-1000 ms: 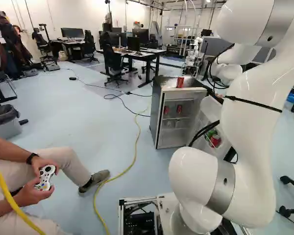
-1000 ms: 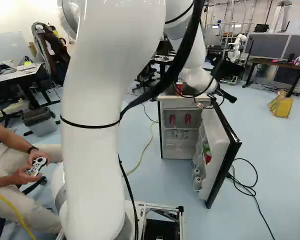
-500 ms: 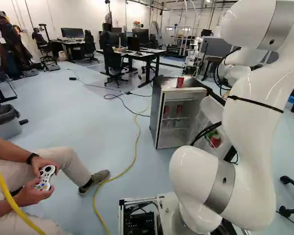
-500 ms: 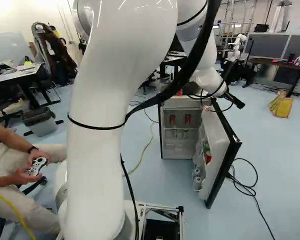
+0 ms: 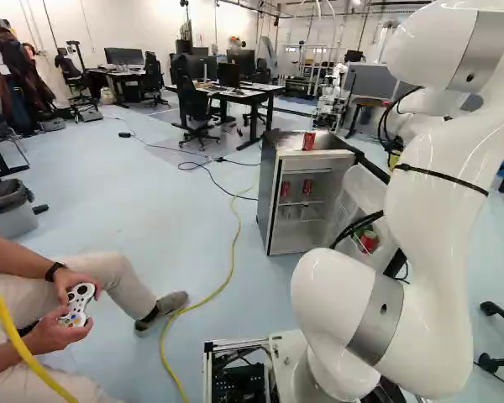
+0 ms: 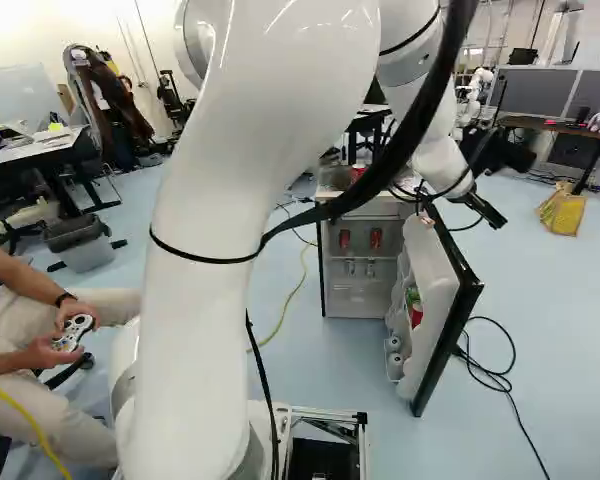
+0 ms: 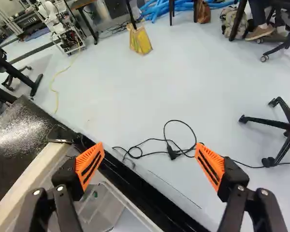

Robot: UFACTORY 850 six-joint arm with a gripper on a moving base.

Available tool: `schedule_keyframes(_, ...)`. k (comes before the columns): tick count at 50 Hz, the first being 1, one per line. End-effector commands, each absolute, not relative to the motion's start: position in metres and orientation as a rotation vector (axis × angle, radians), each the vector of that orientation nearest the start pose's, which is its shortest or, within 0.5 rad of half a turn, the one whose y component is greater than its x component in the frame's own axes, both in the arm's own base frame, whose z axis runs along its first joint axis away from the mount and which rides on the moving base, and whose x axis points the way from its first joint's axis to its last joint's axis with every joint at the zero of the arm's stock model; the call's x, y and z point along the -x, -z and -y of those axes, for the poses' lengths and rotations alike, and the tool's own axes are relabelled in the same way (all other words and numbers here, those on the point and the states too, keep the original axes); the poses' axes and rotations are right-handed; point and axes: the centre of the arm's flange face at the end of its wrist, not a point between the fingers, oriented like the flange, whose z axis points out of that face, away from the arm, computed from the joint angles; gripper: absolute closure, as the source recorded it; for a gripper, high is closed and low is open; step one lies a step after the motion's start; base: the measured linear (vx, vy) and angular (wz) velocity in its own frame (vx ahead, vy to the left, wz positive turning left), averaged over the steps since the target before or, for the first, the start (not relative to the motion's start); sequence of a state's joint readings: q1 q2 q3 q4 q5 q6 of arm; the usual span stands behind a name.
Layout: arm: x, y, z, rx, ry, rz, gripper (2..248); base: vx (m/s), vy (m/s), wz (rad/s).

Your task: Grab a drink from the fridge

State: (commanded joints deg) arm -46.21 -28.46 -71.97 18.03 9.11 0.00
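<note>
One fridge, its door standing wide open. One tool, hanging near that door, released, its two orange-padded fingers spreading well apart; in the wrist view, the door's dark edge is running slantwise beneath. Drinks: one red can standing upright on the fridge top; two red cans sitting side by side inside, on an upper shelf; one red-and-green can resting in the door rack. One black cable lying looped on the floor beside the door.

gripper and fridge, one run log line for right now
gripper open, holding nothing | fridge door open | red can on top | two red cans on inner shelf | drink not grabbed yet
</note>
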Motion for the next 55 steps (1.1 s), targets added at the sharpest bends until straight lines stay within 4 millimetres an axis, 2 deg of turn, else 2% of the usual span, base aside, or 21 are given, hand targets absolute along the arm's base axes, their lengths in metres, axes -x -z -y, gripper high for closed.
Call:
schedule_keyframes(34,-0.418,-0.433,0.527,2.515,1.222,-1.832,3,0.000,0.000,0.000)
schedule_keyframes(55,-0.387,-0.427,0.544,2.476,1.060,-1.902,3,0.000,0.000,0.000)
